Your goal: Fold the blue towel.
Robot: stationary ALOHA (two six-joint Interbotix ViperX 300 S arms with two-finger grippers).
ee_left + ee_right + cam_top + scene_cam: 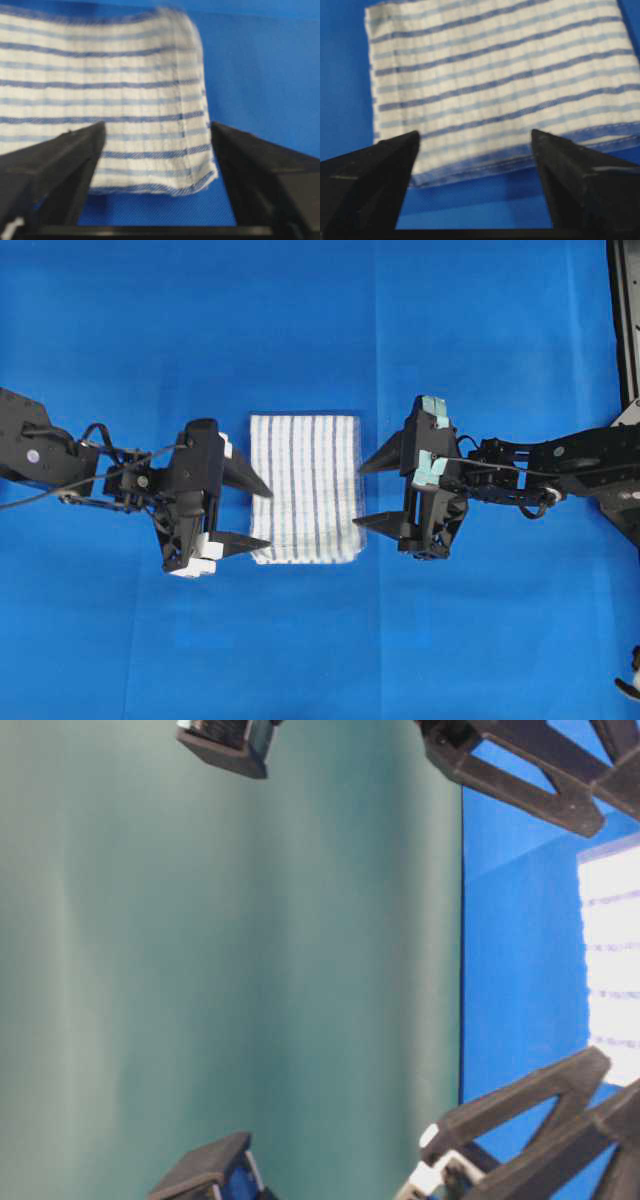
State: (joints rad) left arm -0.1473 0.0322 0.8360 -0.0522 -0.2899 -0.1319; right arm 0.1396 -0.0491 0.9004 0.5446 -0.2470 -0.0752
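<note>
The white towel with blue stripes [305,488] lies folded into a compact rectangle flat on the blue table cover [320,320], directly between the two grippers. The left gripper [258,515] stands at the towel's left edge, jaws spread, holding nothing. The right gripper [368,495] stands at the towel's right edge, jaws likewise spread and empty.

bg: blue table sheet [300,320] | teal backdrop [200,970] | black frame, top-rt corner [625,320]
</note>
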